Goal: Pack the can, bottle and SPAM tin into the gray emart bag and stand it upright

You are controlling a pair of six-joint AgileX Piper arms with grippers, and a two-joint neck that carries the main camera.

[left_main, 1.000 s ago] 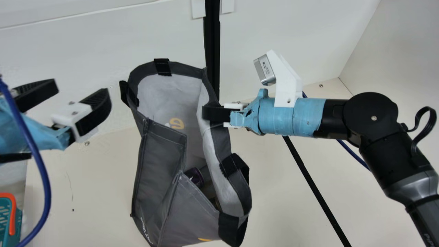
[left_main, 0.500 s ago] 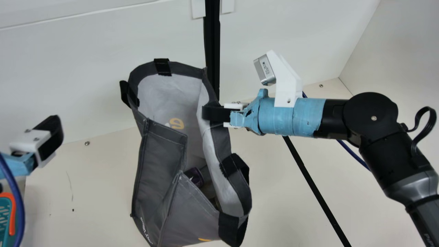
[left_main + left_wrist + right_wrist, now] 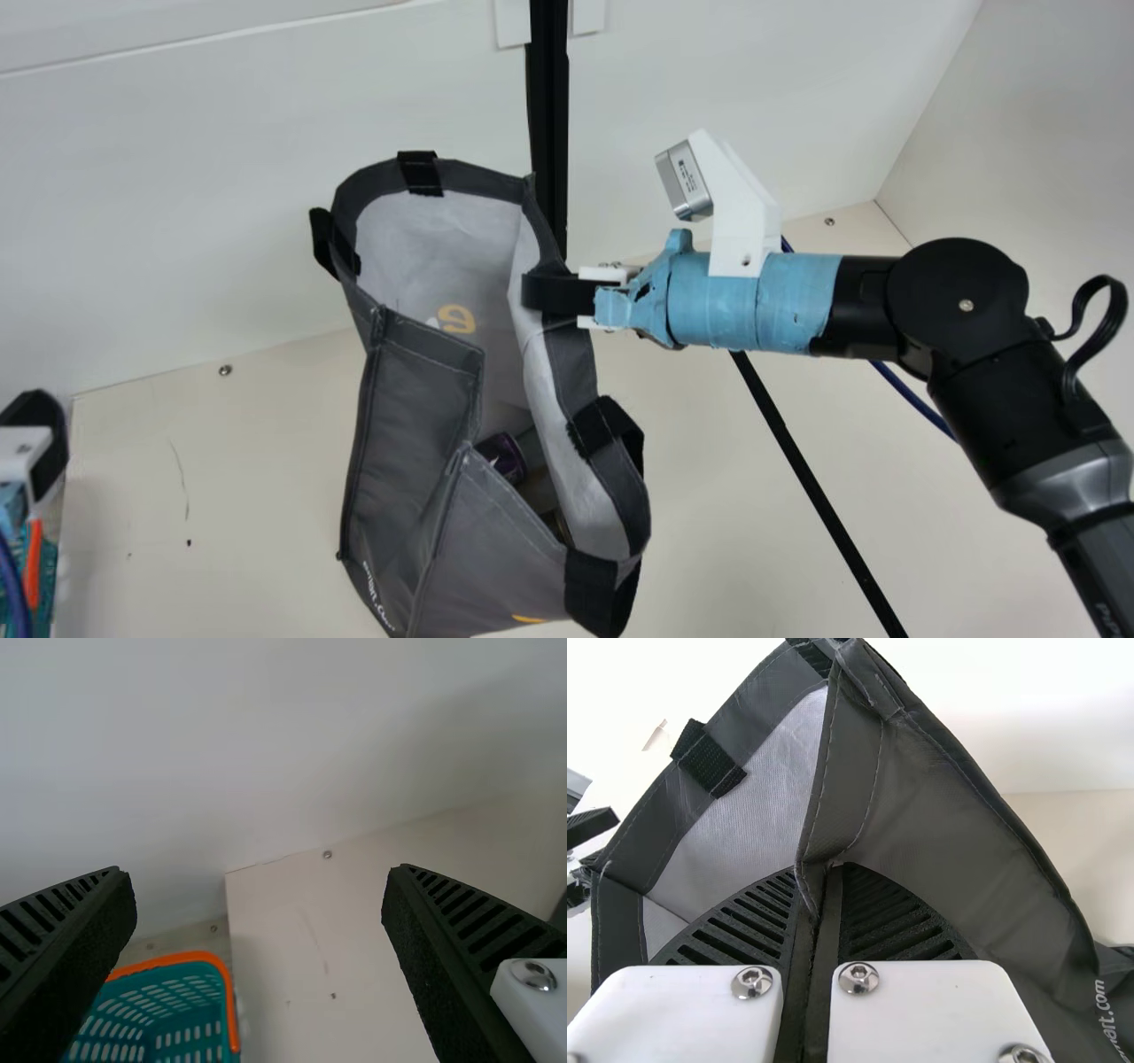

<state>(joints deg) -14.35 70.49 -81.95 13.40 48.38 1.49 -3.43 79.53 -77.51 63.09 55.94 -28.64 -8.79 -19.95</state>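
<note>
The gray emart bag (image 3: pixel 416 390) has its mouth open toward the neck camera, and its body slants in the main view. Inside it lies a dark purple item (image 3: pixel 502 456); what lies deeper is too shadowed to tell. My right gripper (image 3: pixel 551 294) is shut on the bag's right-hand rim. In the right wrist view, folded cloth of the bag (image 3: pixel 948 815) runs between the pressed-together fingers of the right gripper (image 3: pixel 817 877). At the far left is my left gripper (image 3: pixel 37 443), well apart from the bag. The left wrist view shows the left gripper (image 3: pixel 257 875) wide open with nothing between its fingers.
A teal basket (image 3: pixel 46 576) with an orange rim stands at the left edge; the left wrist view shows the basket (image 3: pixel 229 992) too. Behind the bag rises a black post (image 3: pixel 549 115) against the white wall. A thin black rod (image 3: pixel 815 487) slants down at the right.
My left gripper has moved away from the bag, toward the left edge and lower in the main view. The right arm and the bag have stayed practically still.
</note>
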